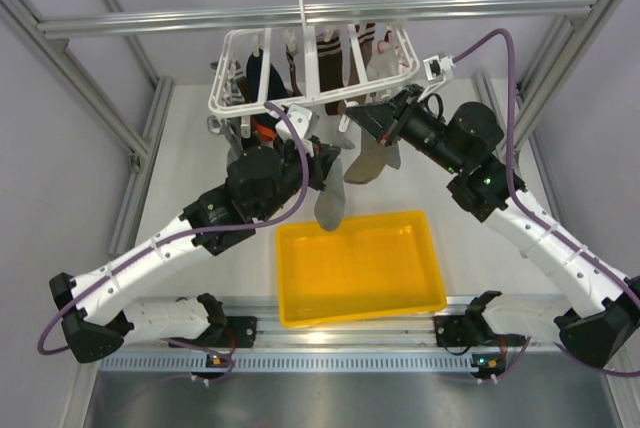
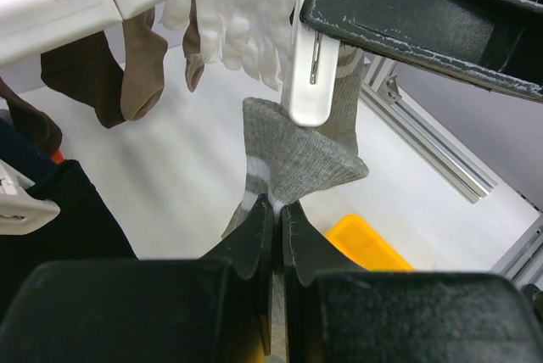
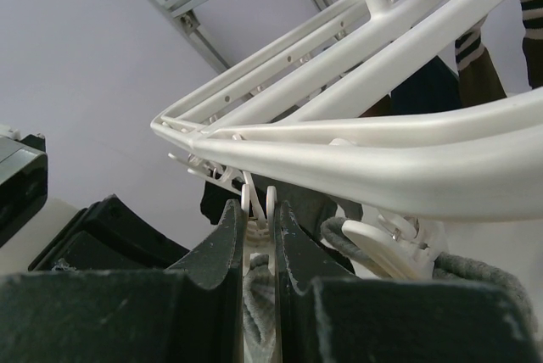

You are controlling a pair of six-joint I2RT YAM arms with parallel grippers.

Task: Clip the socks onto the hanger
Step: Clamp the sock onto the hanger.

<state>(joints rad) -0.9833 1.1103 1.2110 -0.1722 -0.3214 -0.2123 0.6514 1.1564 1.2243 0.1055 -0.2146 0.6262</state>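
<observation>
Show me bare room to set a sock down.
The yellow tray is empty, and the table lies bare left of the left arm. Crowded under the hanger: the left gripper holds the grey sock, the right gripper pinches a clip.

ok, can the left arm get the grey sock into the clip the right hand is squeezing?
Probably yes. The left hand is shut on the grey sock, whose top edge sits at the lower end of the white clip. The right hand is shut on that clip, with nothing between.
</observation>
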